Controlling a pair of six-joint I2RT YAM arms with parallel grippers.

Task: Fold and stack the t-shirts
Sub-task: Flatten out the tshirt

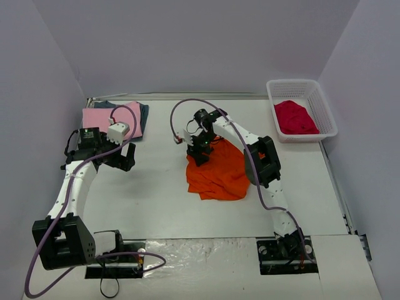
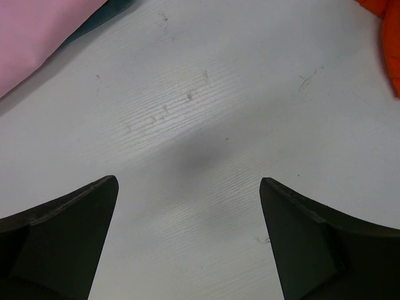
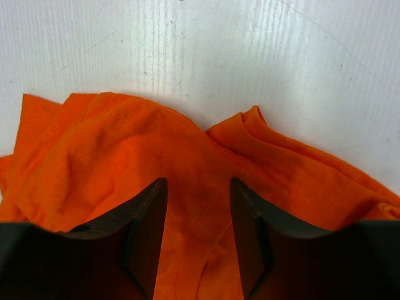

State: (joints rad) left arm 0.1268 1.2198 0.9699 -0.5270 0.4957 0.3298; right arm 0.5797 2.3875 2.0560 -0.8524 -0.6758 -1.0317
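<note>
My right hand [image 3: 198, 186] is down on the orange shirt [image 1: 219, 175], at the side of the heap that faces the far edge of the bench [image 1: 156, 200]. The fingers [image 3: 147, 219] stand about half closed, with a raised ridge of cloth running between them. I can't tell whether they have a real bite on it. I take it the hand sits there because that hem is the part of the rumpled heap easiest to reach, and lifting it would let the shirt spread flat for folding.

My left hand [image 2: 187, 181] hangs wide open over bare bench and holds nothing. It is towards the far-left corner, just beside the pink shirt [image 1: 103, 119], which lies folded on top of the dark shirt [image 1: 144, 115]. That looks like the stack so far, and I judge the left hand is parked there to stay clear of the work while remaining near the pile.

The red shirt [image 1: 295, 117] is bunched in the basket [image 1: 294, 82] at the far-right corner, not yet dealt with.

For room, the orange shirt lies near the middle of the bench, a little to the right, well away from every edge. There is bare surface on its left, towards the stack, and in front, towards the near edge, so I have space to drag it out and flatten it. The right arm's elbow overhangs the shirt's right side, which could crowd a fold from there. The basket is well apart and no obstacle.
</note>
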